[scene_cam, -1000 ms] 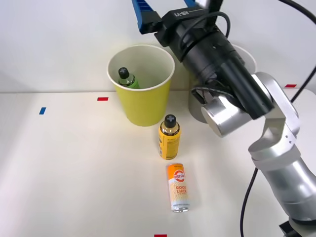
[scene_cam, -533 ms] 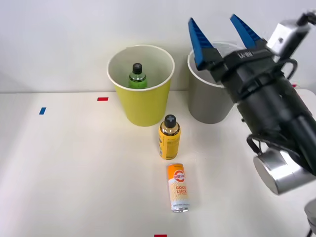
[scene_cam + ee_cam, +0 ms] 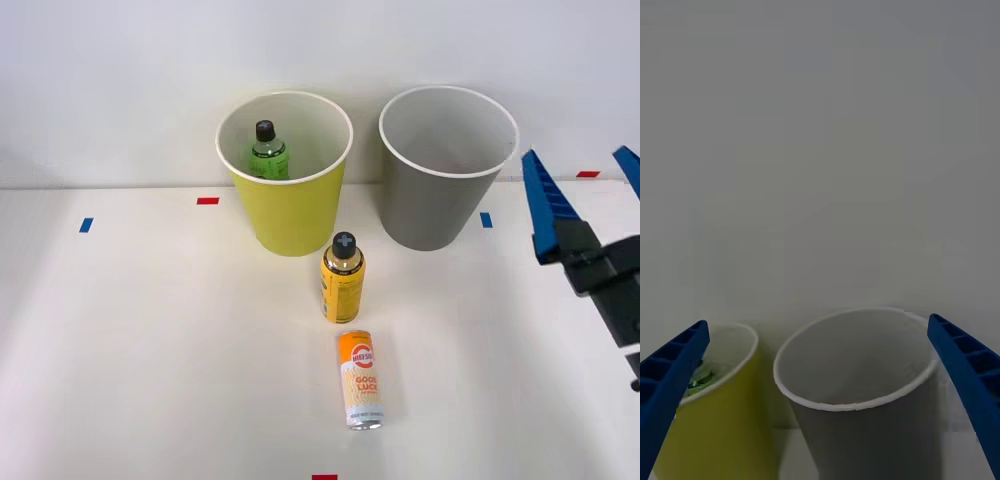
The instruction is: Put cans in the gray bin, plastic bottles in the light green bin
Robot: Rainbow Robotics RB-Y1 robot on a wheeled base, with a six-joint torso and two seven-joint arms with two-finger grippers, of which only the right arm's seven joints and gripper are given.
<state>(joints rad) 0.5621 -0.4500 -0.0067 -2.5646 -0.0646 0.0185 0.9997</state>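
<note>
The slim orange-and-cream can (image 3: pixel 360 380) lies on its side near the table's front. Just behind it stands the yellow-orange plastic bottle (image 3: pixel 342 278), black cap up. The green-labelled bottle (image 3: pixel 266 152) rests inside the light green bin (image 3: pixel 290 215). To that bin's right stands the gray bin (image 3: pixel 430 210), with nothing showing inside. My right gripper (image 3: pixel 585 185) hangs open and empty at the far right, clear of both bins. In the right wrist view its blue fingers (image 3: pixel 670 375) frame the gray bin (image 3: pixel 865 427), with the light green bin (image 3: pixel 722 427) beside it.
Small red and blue tape marks (image 3: pixel 207 200) dot the white table. A plain white wall rises directly behind the bins.
My right arm has swung from above the light green bin out to the far right edge. The green bottle has shifted inside that bin and now stands more upright.
</note>
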